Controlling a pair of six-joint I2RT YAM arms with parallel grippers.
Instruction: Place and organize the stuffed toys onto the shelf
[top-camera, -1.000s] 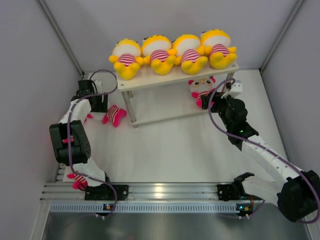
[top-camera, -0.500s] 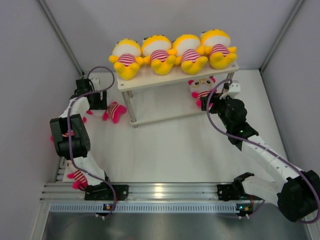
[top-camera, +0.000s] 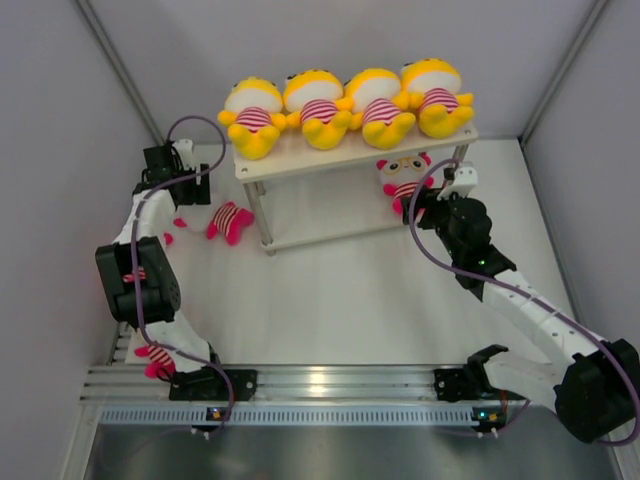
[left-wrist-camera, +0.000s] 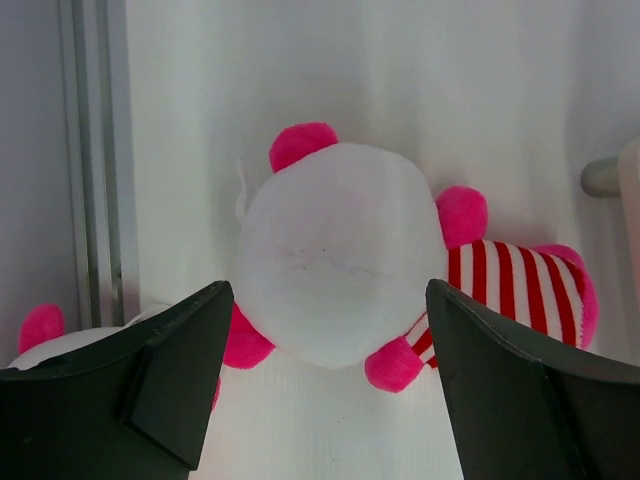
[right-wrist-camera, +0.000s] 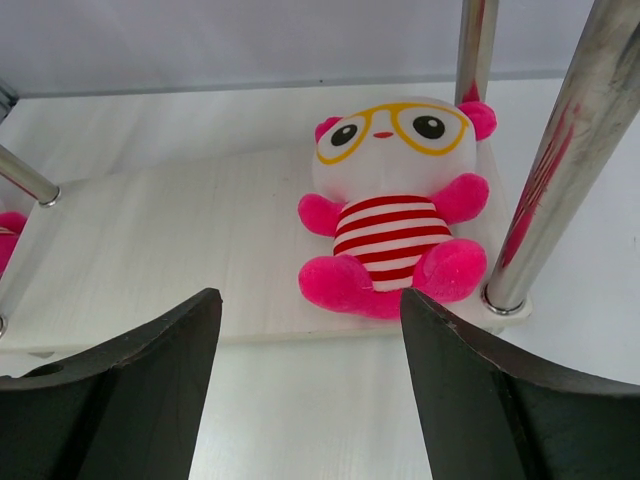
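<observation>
The stuffed toys (right-wrist-camera: 392, 225) are soft, fuzzy plush cloth with striped fabric shirts. The shelf (right-wrist-camera: 200, 250) has matt, pale wood boards on glossy, mirror-smooth metal legs (right-wrist-camera: 545, 170). The counter (top-camera: 350, 300) looks matt white, and the right gripper (right-wrist-camera: 308, 310) looks like dark matt plastic.

White left arm (top-camera: 140, 215) and right arm (top-camera: 535, 315) have black joints; a purple cable (top-camera: 412, 228) trails behind each tool. Left tool (left-wrist-camera: 325, 295) and right tool (right-wrist-camera: 310, 300) have 2 dark-grey wedge fingers (left-wrist-camera: 165, 375).
</observation>
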